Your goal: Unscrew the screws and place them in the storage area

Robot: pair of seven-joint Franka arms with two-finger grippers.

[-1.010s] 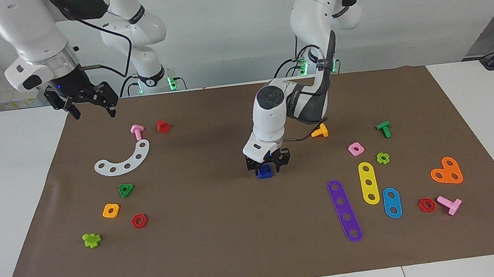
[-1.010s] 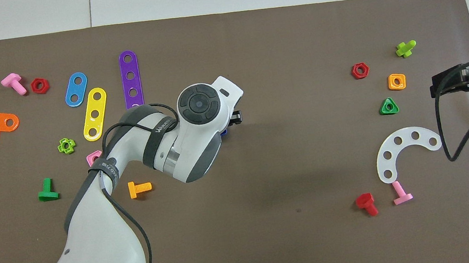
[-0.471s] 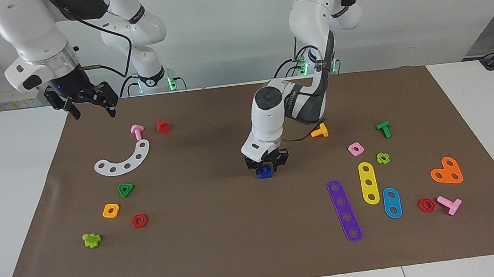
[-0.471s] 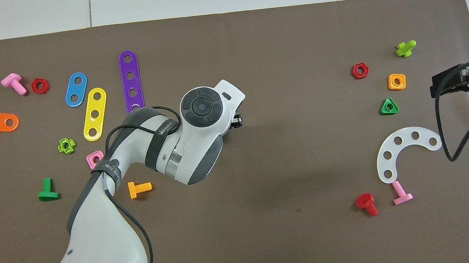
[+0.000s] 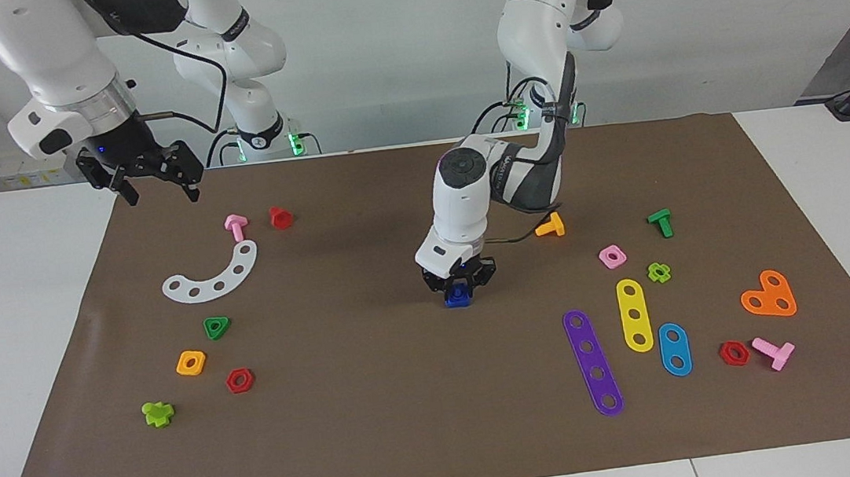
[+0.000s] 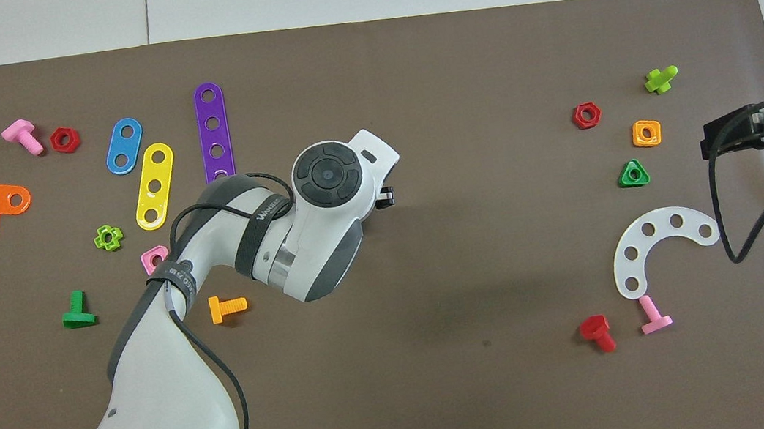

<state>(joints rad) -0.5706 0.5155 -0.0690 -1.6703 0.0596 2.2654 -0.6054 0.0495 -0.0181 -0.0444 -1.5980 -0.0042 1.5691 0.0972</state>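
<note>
The left gripper [image 5: 460,282] is pressing down at the middle of the brown paper mat [image 5: 382,432], its fingers clamped on the blue bolt [image 5: 459,296]. The left arm is reaching from its base, forearm slanting down, wrist bent so the hand is pointing straight down; in the overhead view the hand is hiding the bolt entirely. The bolt is resting on the mat under the gripper. Its long axis appears to be standing upright, but which way its head is facing cannot be made out.

Going across the facing view from its left edge: the right gripper [image 5: 154,180] is waiting in the air over the mat's edge at the right arm's end, fingers spread apart and holding nothing. Toward that end from the blue bolt, well apart, is lying the storage area's white curved strip [image 5: 214,276], with the green triangle nut [image 5: 217,327], orange square nut [image 5: 191,363] and red hexagon nut [image 5: 239,380] farther from the robots than the strip. Nothing is lying between the bolt and that group. Toward the left arm's end, an orange bolt [image 5: 551,226] is sitting near the blue bolt, then the purple strip [image 5: 593,363] and yellow strip [image 5: 634,314].
</note>
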